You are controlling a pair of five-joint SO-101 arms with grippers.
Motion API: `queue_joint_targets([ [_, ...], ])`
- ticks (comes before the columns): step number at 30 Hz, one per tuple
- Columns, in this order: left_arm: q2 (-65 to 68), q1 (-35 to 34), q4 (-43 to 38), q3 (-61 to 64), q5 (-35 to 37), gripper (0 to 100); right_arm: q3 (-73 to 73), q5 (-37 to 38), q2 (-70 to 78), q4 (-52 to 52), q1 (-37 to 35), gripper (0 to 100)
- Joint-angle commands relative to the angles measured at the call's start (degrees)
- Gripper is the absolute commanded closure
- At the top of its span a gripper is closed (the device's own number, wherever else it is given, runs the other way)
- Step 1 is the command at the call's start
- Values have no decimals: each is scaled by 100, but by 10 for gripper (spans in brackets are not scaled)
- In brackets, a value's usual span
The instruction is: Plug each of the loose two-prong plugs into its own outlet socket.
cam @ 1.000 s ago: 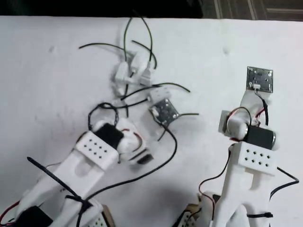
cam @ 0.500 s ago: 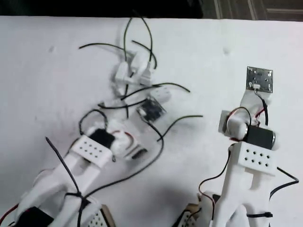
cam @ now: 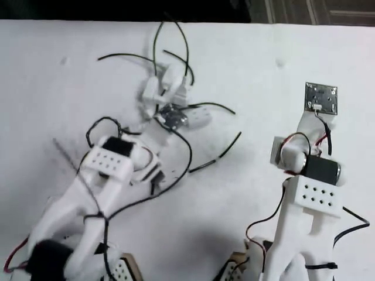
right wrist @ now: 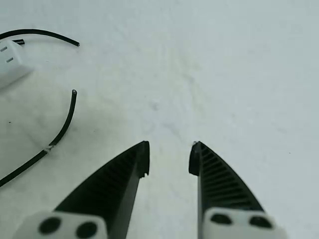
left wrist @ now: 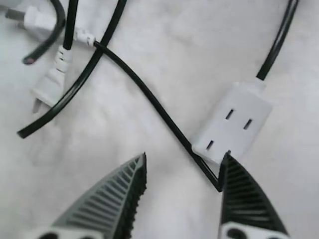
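Note:
Several white two-prong plugs (cam: 159, 88) on black cords lie tangled at the table's far middle. A white outlet socket (cam: 199, 115) rests just right of them. My left gripper (cam: 171, 117) sits at the near edge of that cluster. In the left wrist view it (left wrist: 185, 157) is open, one fingertip (left wrist: 234, 184) touching a corner of the outlet socket (left wrist: 232, 122), a black cord (left wrist: 149, 99) running between the fingers, and two plugs (left wrist: 47, 89) farther off. My right gripper (cam: 321, 98) rests at the far right; it (right wrist: 169, 145) is open over bare table.
Loose black cords (cam: 217, 158) loop across the middle of the table between the arms. A cut cord end (right wrist: 65, 119) and a corner of the outlet socket (right wrist: 7, 59) appear in the right wrist view. The white tabletop (cam: 58, 88) spreads out to the left.
My left arm swung away from the table's near edge and leftward, bringing its gripper up against the plug cluster and dragging black cord along. The right arm stayed still.

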Motion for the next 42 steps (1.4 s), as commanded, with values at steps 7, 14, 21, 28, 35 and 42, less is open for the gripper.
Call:
queue_joint_targets([
  [7,-198,734,281,-334,-70,698,-246,44,-154,136,-189,865],
  [14,2053,778,273,-1556,-70,721,-246,44,-154,136,-189,865],
  [21,3292,813,800,-2426,-18,819,-246,44,-154,136,-189,865],
  [28,3354,848,844,-2892,1600,864,-246,44,-154,136,-163,865],
  [35,3336,848,1512,-3086,1793,731,-246,35,-154,136,-163,865],
  [42,3327,980,2391,-3657,1785,728,-246,44,-154,171,-180,865],
])
